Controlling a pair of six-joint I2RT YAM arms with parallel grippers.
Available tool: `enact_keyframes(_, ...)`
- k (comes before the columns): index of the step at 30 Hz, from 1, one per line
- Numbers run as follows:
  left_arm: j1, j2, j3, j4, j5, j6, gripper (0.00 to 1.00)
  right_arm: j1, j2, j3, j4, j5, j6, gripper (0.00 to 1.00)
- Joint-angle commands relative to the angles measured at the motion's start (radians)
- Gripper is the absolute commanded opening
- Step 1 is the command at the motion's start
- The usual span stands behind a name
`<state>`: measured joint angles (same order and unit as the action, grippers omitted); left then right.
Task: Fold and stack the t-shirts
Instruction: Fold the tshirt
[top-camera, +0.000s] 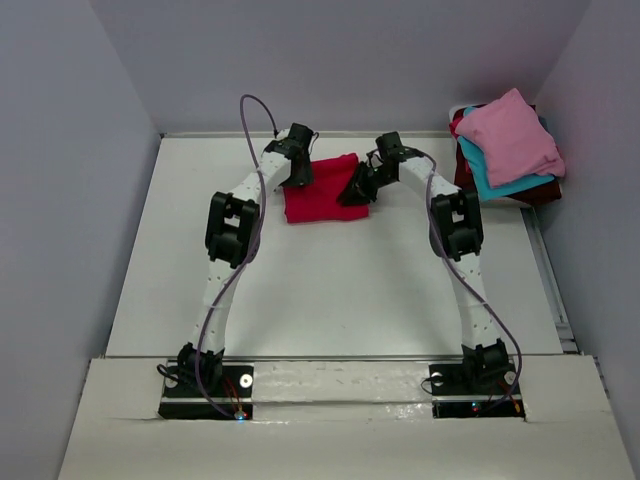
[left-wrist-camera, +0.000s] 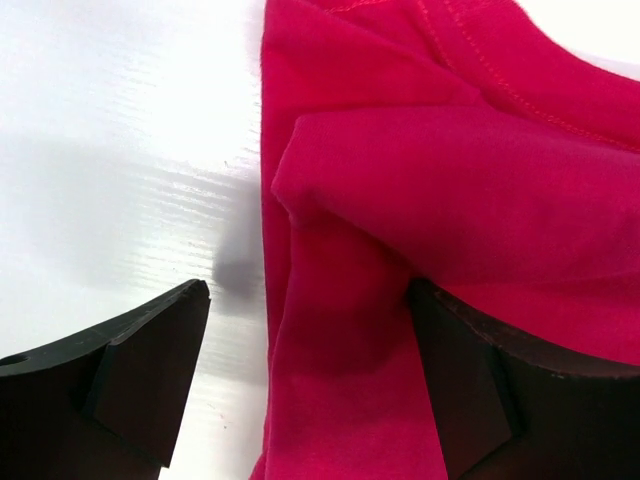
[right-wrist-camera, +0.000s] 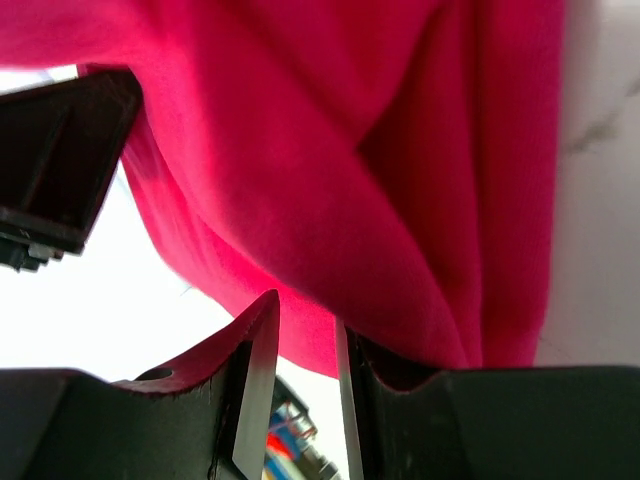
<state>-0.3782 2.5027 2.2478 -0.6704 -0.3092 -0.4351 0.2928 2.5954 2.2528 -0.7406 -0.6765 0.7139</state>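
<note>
red t-shirt (top-camera: 320, 200): far middle of table (top-camera: 330, 300), partly folded, lying between both grippers
left gripper (left-wrist-camera: 308, 295): jaws wide, low over shirt's left edge; one finger over bare table, the other over cloth
right gripper (right-wrist-camera: 306, 312): jaws narrow, a fold of shirt at the parted tips, right edge raised
cloth: soft matte knit, stitched hem, loose creases
stack: pink t-shirt (top-camera: 510, 135) on teal t-shirt (top-camera: 492, 180) on maroon t-shirt (top-camera: 462, 170), far right, well apart
</note>
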Motion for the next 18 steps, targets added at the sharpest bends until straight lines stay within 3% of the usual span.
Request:
enact_keyframes(1, 0.009, 0.001, -0.088, -0.114, -0.056, -0.010, 0.92, 0.002, -0.037, -0.116, -0.003, 0.032, -0.019, 0.36)
enact_keyframes(9, -0.054, -0.168, -0.439, -0.057, 0.022, -0.033, 0.92, 0.002, -0.162, -0.342, 0.007, 0.022, -0.031, 0.36)
enact_keyframes(18, -0.215, -0.336, -0.655, -0.051, 0.102, -0.057, 0.91, 0.011, -0.334, -0.551, -0.039, 0.031, -0.099, 0.36)
